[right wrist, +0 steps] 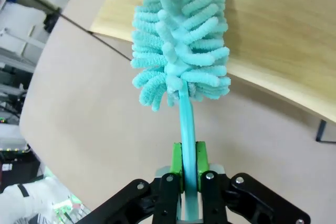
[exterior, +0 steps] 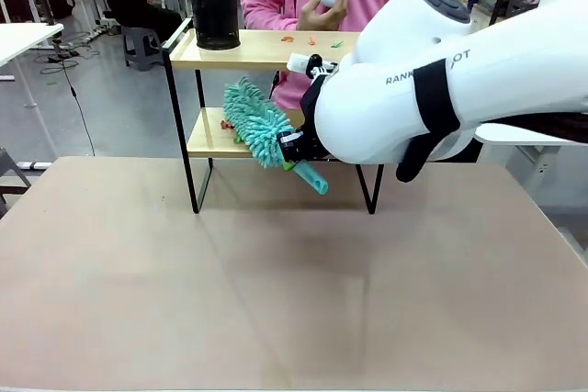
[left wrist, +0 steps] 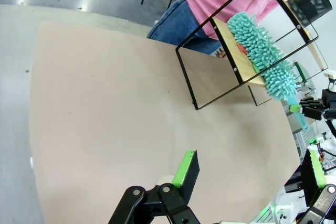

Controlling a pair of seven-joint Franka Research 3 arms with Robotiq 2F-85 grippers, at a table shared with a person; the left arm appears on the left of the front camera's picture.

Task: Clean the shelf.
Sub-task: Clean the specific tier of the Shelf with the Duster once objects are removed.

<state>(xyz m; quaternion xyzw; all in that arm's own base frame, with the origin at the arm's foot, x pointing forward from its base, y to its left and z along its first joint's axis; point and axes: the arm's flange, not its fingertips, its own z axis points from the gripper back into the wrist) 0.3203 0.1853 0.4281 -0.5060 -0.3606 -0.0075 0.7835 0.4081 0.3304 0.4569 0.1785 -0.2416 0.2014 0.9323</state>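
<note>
Right jaws: clamped on the handle of the teal duster (right wrist: 181, 51), head at the lower board of the shelf (exterior: 266, 50) for my sweep. Left jaws: wide, empty, parked clear of the shelf.

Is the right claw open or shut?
Shut: the right claw grips the duster by its handle, between its green pads.

Two-tier shelf (exterior: 257, 52) (light wooden boards, thin black metal frame), upright on its legs.
</note>
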